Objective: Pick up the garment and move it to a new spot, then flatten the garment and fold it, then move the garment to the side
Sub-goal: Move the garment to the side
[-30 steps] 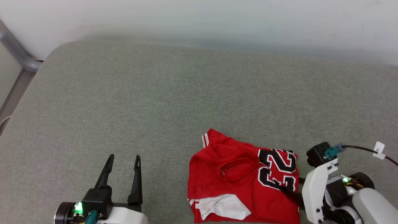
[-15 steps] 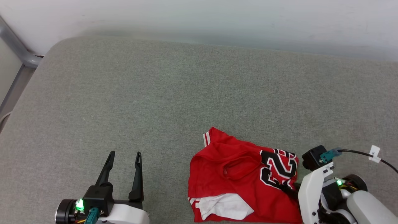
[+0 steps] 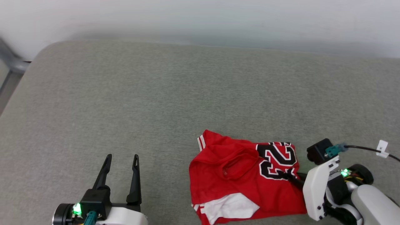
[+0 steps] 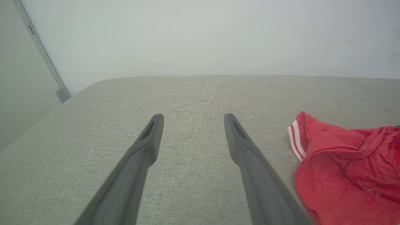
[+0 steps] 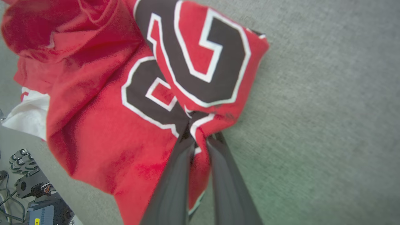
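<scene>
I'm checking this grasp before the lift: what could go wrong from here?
1. The right gripper pinches only a small bunch at the garment's edge beside the black number; the fabric may slip out on lifting.
2. The left gripper stands open over bare cushion, apart from the garment, so a one-handed lift would likely leave it hanging bunched and harder to flatten.

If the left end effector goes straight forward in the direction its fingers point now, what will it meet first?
Probably nothing soon: the left end effector points across bare grey cushion toward the white wall; the garment lies off to its right. Depth is unclear.
</scene>
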Controlling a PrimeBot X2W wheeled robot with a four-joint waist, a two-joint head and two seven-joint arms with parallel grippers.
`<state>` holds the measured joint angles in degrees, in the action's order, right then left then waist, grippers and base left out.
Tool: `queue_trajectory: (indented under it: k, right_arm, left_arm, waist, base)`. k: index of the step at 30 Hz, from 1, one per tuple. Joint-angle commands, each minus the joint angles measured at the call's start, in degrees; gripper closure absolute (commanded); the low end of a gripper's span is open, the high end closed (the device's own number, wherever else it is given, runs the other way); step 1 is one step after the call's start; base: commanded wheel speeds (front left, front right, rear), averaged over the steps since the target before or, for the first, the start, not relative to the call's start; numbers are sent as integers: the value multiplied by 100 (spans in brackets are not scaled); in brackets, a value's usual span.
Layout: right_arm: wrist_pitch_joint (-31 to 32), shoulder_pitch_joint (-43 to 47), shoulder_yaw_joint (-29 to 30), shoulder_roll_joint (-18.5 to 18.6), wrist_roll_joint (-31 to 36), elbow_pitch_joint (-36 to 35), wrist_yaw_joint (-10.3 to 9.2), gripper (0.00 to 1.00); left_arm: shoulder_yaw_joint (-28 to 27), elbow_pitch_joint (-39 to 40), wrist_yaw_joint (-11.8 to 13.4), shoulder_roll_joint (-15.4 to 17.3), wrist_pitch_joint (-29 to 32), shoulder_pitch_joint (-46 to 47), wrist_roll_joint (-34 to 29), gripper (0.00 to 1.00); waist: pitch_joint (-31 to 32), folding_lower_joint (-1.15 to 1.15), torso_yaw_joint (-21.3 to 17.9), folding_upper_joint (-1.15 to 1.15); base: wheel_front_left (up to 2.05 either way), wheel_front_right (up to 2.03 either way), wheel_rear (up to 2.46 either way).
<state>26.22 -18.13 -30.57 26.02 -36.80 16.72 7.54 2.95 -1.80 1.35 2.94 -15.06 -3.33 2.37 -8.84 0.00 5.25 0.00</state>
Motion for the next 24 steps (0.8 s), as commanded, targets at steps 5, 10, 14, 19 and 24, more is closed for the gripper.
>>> queue_trajectory:
  k: [5, 10, 14, 19, 24]
  right_arm:
    - [-170, -291, 33, 380, 272, -203, -11, 100]
    - [-264, -592, 67, 721, 561, -369, -10, 100]
    - [-313, -814, 109, 910, 698, -441, -10, 100]
    - [-344, -1030, 348, 1104, 840, -478, -10, 100]
    - [-420, -1190, 628, 1208, 993, -480, -11, 100]
  left_arm:
    - [-107, 67, 6, -7, -14, -34, 10, 0]
    - [-227, 121, -24, 20, -14, 86, -6, 0]
    - [-272, 170, -23, 40, -13, 137, -32, 0]
    - [-320, 226, -61, 82, -13, 256, -86, 0]
    - [-324, 320, -54, 102, -13, 371, -140, 0]
  waist:
    - [-65, 0, -545, 0]
    - [-198, 0, -1072, 0]
    - [-288, 0, -1369, 0]
    - [-454, 0, -1688, 0]
    - [-691, 0, -1821, 0]
  base:
    - [0, 0, 0]
    - [0, 0, 0]
    - [0, 0, 0]
    - [0, 0, 0]
    - [0, 0, 0]
